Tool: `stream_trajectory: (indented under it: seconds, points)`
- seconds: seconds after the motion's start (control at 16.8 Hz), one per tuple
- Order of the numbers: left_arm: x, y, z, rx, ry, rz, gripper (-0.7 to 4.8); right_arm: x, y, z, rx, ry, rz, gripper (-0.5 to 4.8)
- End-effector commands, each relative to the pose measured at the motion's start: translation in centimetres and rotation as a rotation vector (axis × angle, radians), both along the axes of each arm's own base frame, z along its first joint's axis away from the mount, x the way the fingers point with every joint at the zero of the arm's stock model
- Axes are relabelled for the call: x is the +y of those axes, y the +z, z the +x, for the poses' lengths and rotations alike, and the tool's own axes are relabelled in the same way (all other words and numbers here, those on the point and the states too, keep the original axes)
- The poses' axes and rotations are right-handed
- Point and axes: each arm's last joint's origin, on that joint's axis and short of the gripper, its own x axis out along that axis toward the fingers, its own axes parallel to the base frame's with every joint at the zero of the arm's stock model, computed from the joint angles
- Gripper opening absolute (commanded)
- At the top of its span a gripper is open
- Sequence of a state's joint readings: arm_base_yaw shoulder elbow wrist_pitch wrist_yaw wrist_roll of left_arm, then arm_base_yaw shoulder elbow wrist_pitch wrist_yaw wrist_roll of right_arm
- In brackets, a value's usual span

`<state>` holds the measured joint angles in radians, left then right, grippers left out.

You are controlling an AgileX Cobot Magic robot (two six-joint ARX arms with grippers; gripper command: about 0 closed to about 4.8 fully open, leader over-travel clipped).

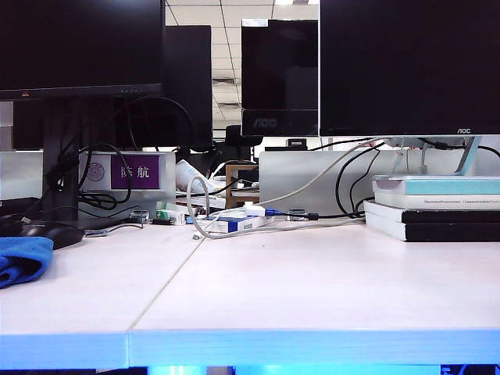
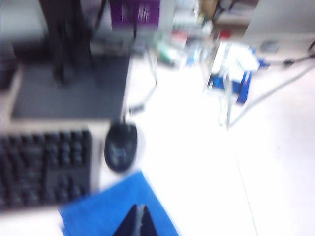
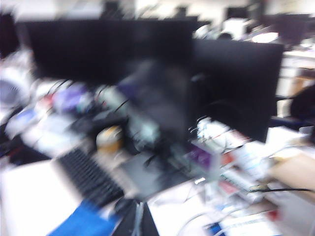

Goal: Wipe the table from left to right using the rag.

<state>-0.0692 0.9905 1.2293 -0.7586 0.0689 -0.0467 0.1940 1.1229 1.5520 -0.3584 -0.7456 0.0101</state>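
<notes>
The rag (image 1: 22, 259) lies at the tabletop's (image 1: 312, 289) left end by the mouse (image 2: 121, 146). Both claws, left claw (image 2: 139, 222) and right claw (image 3: 138, 221), hang above it, pressed together. Nothing is wiped yet; next, open and grab the rag.

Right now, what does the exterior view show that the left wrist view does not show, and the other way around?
Only the exterior view shows the stack of books at the right and the monitors' dark screens; neither gripper appears there. Only the left wrist view, which is blurred, shows the black keyboard and the shut left gripper above the rag. Both share the rag, the black mouse, the purple sign and the white table.
</notes>
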Motion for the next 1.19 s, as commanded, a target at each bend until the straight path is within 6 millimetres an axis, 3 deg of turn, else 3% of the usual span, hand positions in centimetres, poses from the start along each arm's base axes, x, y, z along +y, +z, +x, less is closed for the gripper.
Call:
stream_trajectory:
  seconds: [0.06,0.24,0.3,0.48,0.78,1.07,1.13,1.19]
  points:
    - [-0.1,-1.0,1.0,0.09,0.001,-0.015,-0.05,3.2,-2.2,0.0,0.107,0.146,-0.133,-0.04]
    - [-0.2,-1.5,1.8,0.123,-0.033,-0.034,-0.05,5.3,-4.4,-0.4,0.241,0.217,-0.249,-0.04]
    - [-0.2,-1.6,1.9,0.126,-0.033,-0.031,-0.05,6.3,-5.5,-0.6,0.294,0.158,-0.352,-0.04]
    - [-0.2,-1.8,2.2,0.133,-0.032,-0.03,-0.05,7.8,-6.9,-1.0,0.302,0.195,-0.484,-0.04]
    - [-0.3,-2.8,3.3,0.197,-0.072,-0.06,-0.05,8.9,-7.0,-1.3,0.223,0.258,-0.514,-0.04]
    - [-0.4,-5.3,5.9,0.318,-0.113,-0.008,-0.04,9.1,-6.9,-1.3,0.219,0.267,-0.511,-0.04]
    - [-0.4,-6.0,6.5,0.355,-0.123,0.01,0.04,9.1,-6.9,-1.3,0.22,0.276,-0.508,-0.04]
    - [-0.5,-6.6,6.9,0.385,-0.128,0.016,0.53,9.1,-6.9,-1.3,0.219,0.279,-0.505,-0.04]
